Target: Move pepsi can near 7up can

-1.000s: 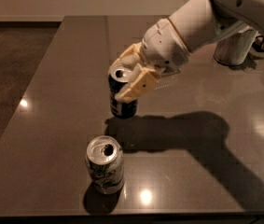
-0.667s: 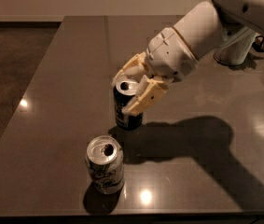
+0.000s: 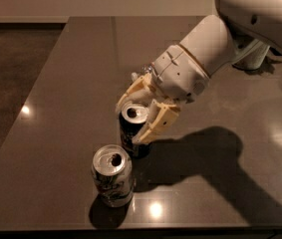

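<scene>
Since the earlier frames, the gripper (image 3: 130,123) and the pepsi can (image 3: 133,131) it carries have come down the table (image 3: 56,108) towards the front edge, closing on the 7up can (image 3: 112,176), which has not shifted.

Gripper: positioned over the centre of the table, angled down and to the left from the white arm (image 3: 205,54). Its two cream fingers (image 3: 160,121) are clamped on the pepsi can, one on the far-left side of the rim and one along the near-right side of the body.

Pepsi can: upright, open silver top facing up, dark body largely in shadow. Its base is at table level; whether it rests on the surface or hangs just clear cannot be told.

7up can: upright on the table, just beside the pepsi can to the front-left, near the front edge. A narrow gap appears between the two cans; contact is not evident.

Other: a pale object (image 3: 250,59) stands at the far right of the table, partly hidden behind the arm. The arm's shadow falls across the table to the right of the cans.
</scene>
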`<state>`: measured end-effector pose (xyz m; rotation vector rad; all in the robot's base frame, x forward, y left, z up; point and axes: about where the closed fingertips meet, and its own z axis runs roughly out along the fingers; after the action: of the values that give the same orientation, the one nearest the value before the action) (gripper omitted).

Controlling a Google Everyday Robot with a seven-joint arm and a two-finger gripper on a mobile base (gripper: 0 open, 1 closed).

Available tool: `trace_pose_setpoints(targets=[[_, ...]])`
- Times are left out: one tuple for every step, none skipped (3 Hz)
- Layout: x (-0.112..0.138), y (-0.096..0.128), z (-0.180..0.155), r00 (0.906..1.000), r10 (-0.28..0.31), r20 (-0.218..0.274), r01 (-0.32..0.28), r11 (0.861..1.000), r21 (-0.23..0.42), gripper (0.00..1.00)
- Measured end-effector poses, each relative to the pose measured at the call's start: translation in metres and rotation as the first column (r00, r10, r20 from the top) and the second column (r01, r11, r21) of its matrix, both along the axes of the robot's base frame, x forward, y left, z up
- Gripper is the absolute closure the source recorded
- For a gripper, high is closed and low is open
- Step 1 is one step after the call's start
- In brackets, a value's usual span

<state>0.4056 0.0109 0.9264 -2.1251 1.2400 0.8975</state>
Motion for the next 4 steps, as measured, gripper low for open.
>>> trace_pose_setpoints(targets=[[-0.008, 0.0, -0.005, 0.9988, 0.049, -0.008, -0.049, 0.999, -0.018, 0.84], [-0.013, 0.001, -0.013, 0.9937, 0.109, -0.024, -0.11, 0.993, -0.043, 0.59], [-0.013, 0.002, -0.02, 0.9889, 0.143, -0.041, -0.145, 0.987, -0.062, 0.36], [-0.011, 0.006, -0.02, 0.9906, 0.134, -0.031, -0.135, 0.989, -0.057, 0.13]])
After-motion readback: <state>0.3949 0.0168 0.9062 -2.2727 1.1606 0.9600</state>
